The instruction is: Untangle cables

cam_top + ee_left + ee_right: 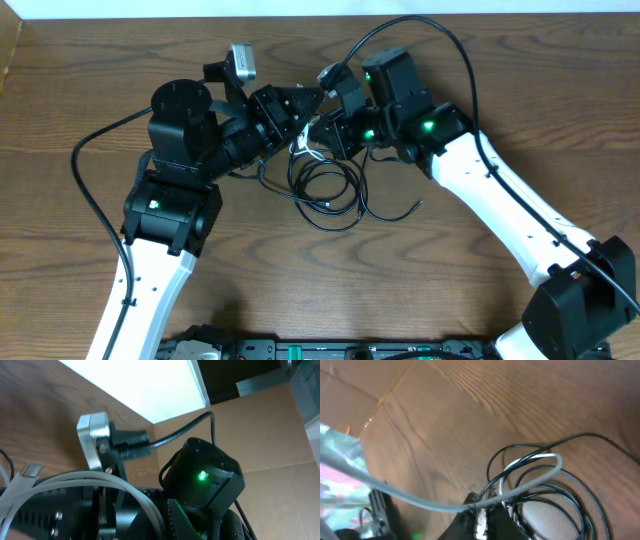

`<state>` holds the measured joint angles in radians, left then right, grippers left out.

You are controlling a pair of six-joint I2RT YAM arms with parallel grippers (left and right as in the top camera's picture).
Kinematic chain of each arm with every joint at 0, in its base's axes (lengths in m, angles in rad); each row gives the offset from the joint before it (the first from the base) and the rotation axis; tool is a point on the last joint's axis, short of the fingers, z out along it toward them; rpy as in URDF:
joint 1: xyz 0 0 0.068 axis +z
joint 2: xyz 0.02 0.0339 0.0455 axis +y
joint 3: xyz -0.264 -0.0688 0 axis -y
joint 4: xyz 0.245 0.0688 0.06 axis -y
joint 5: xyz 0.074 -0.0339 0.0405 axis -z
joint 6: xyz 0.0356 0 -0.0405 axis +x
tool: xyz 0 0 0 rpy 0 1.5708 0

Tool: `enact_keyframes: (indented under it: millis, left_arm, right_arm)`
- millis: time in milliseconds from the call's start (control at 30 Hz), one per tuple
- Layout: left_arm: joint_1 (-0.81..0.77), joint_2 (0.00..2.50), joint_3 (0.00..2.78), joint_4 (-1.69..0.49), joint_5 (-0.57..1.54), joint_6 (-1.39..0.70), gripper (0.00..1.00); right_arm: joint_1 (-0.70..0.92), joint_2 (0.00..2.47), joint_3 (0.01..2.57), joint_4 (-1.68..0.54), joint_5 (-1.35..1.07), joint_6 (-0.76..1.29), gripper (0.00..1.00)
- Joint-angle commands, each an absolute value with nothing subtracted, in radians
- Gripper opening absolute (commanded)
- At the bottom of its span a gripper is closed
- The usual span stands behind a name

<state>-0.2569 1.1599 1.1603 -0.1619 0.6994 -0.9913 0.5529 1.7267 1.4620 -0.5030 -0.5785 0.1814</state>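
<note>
Cables (325,190): one tangled bundle on the table (480,60), about mid-width and toward the far half, right under the spot where the two wrists meet.
Loops: the black cables (340,205) lie in several overlapping rings flat on the wood. One free tail runs out to the right and ends apart from the rings. The right wrist view shows the same rings (570,500) stacked and crossing.
Pale strand: the white cable (303,150) sits at the top of the bundle. In the right wrist view it sweeps as one long blurred arc (540,476), nearer the lens than the black rings, and returns to the fingertips.
Plug: a flat metal plug end (31,470) shows at the left of the left wrist view. There the white cable (125,485) bends over the dark gripper body.
Left gripper (316,102): fingers together. The tip is just above the white cable. The fingertips are hidden, so I cannot tell whether a strand is pinched.
Right gripper (481,509): fingers closed at the crossing where white and black strands converge, and strands run straight into the tips. I cannot tell which strand is pinched. Seen from overhead (320,135), the tip is just beside the left one.
Arms: left extends from the near-left, right from the near-right. A green lamp (202,476) is lit on the right arm's housing.
</note>
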Motion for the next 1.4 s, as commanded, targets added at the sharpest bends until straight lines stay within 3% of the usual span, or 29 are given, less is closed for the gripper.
enact_keyframes:
  millis: [0, 200, 300, 333, 367, 500, 767, 867, 967, 1033, 1167, 1367]
  left_arm:
    - [-0.253, 1.154, 1.178, -0.2, 0.725, -0.979, 0.08]
    - [-0.253, 1.156, 1.178, -0.369, 0.643, -0.882, 0.09]
    - [-0.253, 1.156, 1.178, -0.53, 0.494, -0.879, 0.17]
    - [-0.253, 1.156, 1.178, -0.564, 0.457, -0.879, 0.27]
    - [-0.253, 1.156, 1.178, -0.603, 0.414, -0.879, 0.3]
    - [-0.253, 1.156, 1.178, -0.721, 0.286, -0.879, 0.4]
    - [-0.253, 1.156, 1.178, -0.762, 0.236, -0.879, 0.41]
    - [-0.254, 1.156, 1.178, -0.772, 0.178, -0.831, 0.49]
    - [-0.254, 1.163, 1.177, -0.81, 0.093, -0.786, 0.53]
    - [-0.254, 1.186, 1.177, -0.85, 0.065, -0.717, 0.56]
    - [-0.254, 1.271, 1.176, -0.851, 0.068, -0.64, 0.6]
    - [-0.254, 1.453, 1.176, -0.808, 0.149, -0.653, 0.59]
  right_arm:
    - [0.554, 1.702, 1.461, -0.5, -0.55, 0.178, 0.01]
    - [0.55, 1.688, 1.462, -0.501, -0.552, 0.213, 0.01]
    - [0.533, 1.644, 1.462, -0.503, -0.519, 0.213, 0.01]
    - [0.53, 1.626, 1.462, -0.506, -0.495, 0.213, 0.01]
    - [0.529, 1.612, 1.462, -0.508, -0.471, 0.213, 0.01]
    - [0.527, 1.533, 1.462, -0.511, -0.386, 0.212, 0.01]
    - [0.527, 1.414, 1.462, -0.524, -0.347, 0.212, 0.01]
    - [0.527, 1.415, 1.462, -0.56, -0.346, 0.212, 0.13]
    - [0.527, 1.425, 1.462, -0.593, -0.344, 0.212, 0.19]
    - [0.527, 1.43, 1.462, -0.611, -0.342, 0.212, 0.33]
    - [0.527, 1.439, 1.462, -0.617, -0.343, 0.212, 0.4]
    - [0.527, 1.455, 1.462, -0.626, -0.342, 0.212, 0.42]
